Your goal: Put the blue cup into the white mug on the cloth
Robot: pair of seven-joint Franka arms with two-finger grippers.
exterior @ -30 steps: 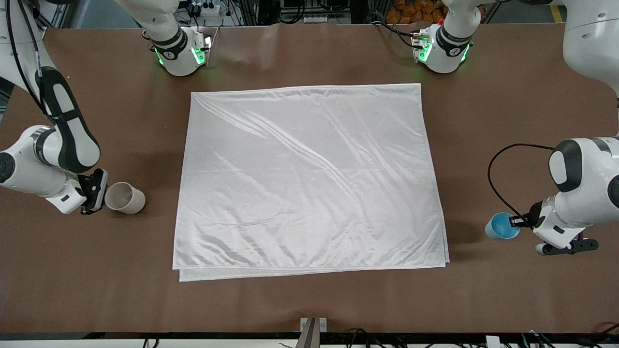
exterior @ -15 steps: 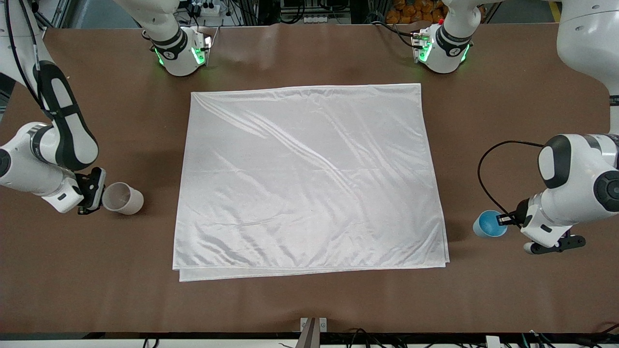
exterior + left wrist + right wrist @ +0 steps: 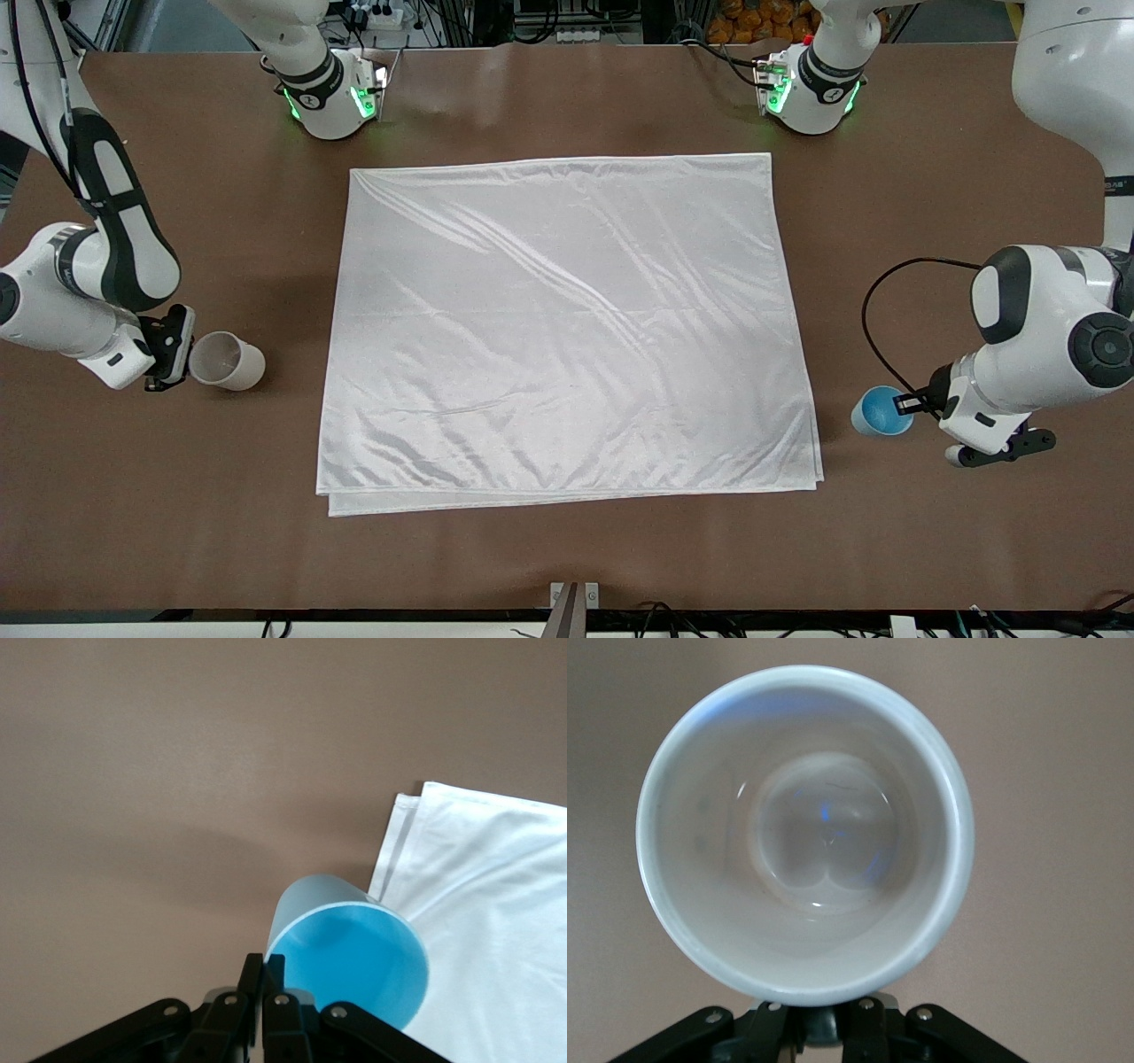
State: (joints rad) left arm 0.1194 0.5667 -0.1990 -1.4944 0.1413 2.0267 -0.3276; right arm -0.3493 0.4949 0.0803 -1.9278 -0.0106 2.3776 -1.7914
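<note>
The blue cup (image 3: 881, 413) hangs upright in my left gripper (image 3: 905, 403), which is shut on its rim, over bare table beside the cloth's (image 3: 567, 328) edge at the left arm's end. In the left wrist view the fingers pinch the cup's wall (image 3: 354, 957) at the left gripper (image 3: 264, 979), with the cloth's corner (image 3: 496, 895) just past it. The white mug (image 3: 228, 361) is upright in my right gripper (image 3: 182, 354) beside the cloth at the right arm's end. In the right wrist view the mug (image 3: 806, 833) faces the camera and the right gripper (image 3: 824, 1028) closes on its rim.
The brown table (image 3: 567, 558) lies bare around the cloth. Both arm bases (image 3: 332, 97) stand along the edge farthest from the front camera. A black cable (image 3: 873, 310) loops from the left wrist over the table.
My left gripper has carried the blue cup sideways toward the cloth's edge. My right gripper and the mug have lifted slightly and barely shifted.
</note>
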